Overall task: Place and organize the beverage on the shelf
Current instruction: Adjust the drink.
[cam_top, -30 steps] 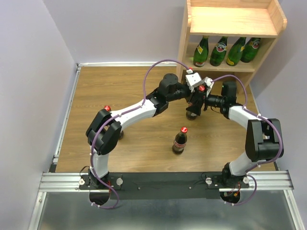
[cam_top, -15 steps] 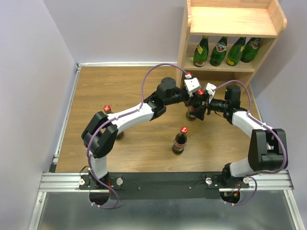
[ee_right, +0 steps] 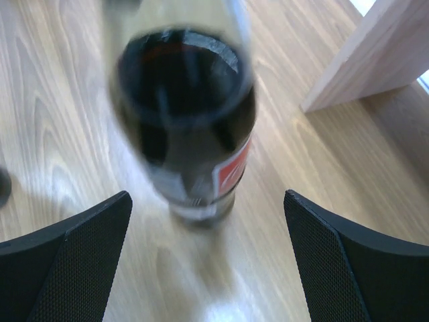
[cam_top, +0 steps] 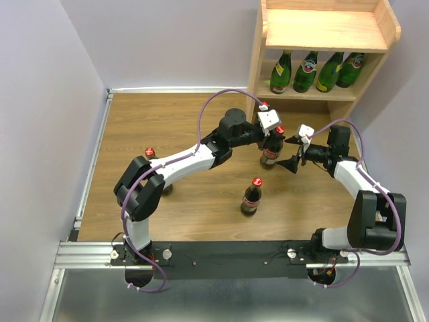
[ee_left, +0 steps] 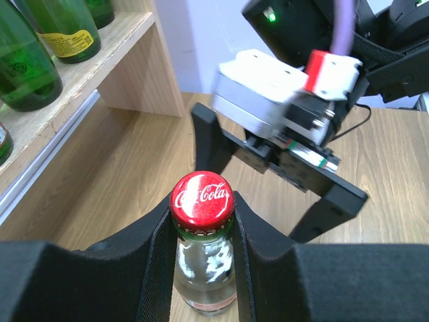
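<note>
Your left tool (ee_left: 201, 248) is pinching a cola bottle (ee_left: 201, 201) by the neck, just under its red top. A grip that high keeps the bottle upright and leaves its fat body free. The bottle is in front of the shelf (cam_top: 255, 60), near its foot. I cannot tell if its bottom sits on the tabletop (cam_top: 161, 121) or hangs just above it.

Your right tool (cam_top: 293, 153) is spread wide and holds nothing. It is backing away from the bottle. In the right wrist view the bottle's body shows between its two fingers (ee_right: 74, 248), not touching them. I think it was there to steady the bottle.

Four green bottles (cam_top: 305, 70) stand in a row on the lower board and take up most of it. So I guess the cola goes on the top board, which is bare. A second cola bottle (cam_top: 251, 196) stands on the tabletop near the arms. A third bottle (cam_top: 149, 151) peeks out beside the left arm. The job looks a bit over half done.
</note>
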You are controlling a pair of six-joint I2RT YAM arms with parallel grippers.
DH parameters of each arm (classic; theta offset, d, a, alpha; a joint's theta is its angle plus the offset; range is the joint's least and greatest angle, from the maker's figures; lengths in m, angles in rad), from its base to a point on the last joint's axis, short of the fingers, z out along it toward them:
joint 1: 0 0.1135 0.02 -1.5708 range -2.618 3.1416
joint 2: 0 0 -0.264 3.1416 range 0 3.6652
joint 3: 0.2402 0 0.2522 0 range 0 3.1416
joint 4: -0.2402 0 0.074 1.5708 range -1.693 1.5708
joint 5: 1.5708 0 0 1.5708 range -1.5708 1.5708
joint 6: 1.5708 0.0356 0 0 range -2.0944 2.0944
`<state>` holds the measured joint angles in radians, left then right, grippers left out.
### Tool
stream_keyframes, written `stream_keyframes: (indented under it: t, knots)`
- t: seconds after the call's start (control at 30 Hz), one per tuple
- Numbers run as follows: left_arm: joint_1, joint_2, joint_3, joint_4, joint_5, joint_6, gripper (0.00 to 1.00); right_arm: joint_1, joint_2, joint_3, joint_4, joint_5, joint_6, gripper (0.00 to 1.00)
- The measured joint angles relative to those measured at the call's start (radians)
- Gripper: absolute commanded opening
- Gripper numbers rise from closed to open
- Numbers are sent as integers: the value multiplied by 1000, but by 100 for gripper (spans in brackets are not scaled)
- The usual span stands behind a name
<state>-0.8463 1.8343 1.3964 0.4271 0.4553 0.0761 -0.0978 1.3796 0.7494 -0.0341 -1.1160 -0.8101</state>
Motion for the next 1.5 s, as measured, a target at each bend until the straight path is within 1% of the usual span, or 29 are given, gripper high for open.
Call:
stream_keyframes:
  t: [0.13,0.17,0.2,0.27,0.3,0.4,0.47,0.5,0.57,0.6,0.9,1.03,1.07,1.3,1.5]
  knots:
    - [0,0,-2,3,3,2,1,-20,-8,-33,-44,-32,-95,100]
    - [0,0,-3,5,4,3,3,-20,-7,-35,-58,-42,-119,100]
    - [0,0,-5,8,5,3,11,-20,-7,-35,-67,-51,-136,100]
    - [0,0,-8,14,6,2,17,-20,-6,-35,-79,-72,-169,100]
    - [0,0,-11,17,7,2,24,-20,-5,-35,-84,-82,-181,100]
    - [0,-7,-22,26,6,2,32,-21,-1,-35,-103,-109,-212,100]
    - [0,-12,-32,34,6,2,34,-21,-1,-35,-112,-121,-224,100]
    - [0,-16,-40,40,6,3,39,-21,-1,-35,-118,-127,-230,100]
    - [0,-23,-54,52,6,3,41,-22,-1,-35,-130,-137,-243,100]
    - [0,-27,-61,57,6,4,44,-22,-1,-35,-134,-142,-249,100]
    - [0,-60,-114,98,6,2,49,-23,2,-35,-148,-158,-269,100]
    - [0,-64,-116,112,9,2,50,-24,18,-32,-151,-158,-270,100]
    - [0,-64,-116,114,10,1,53,-26,22,-29,-153,-158,-270,100]
    - [0,-64,-122,132,28,-6,57,-27,27,-4,-157,-159,-264,100]
    - [0,-64,-126,135,35,-6,58,-27,77,3,-158,-165,-258,100]
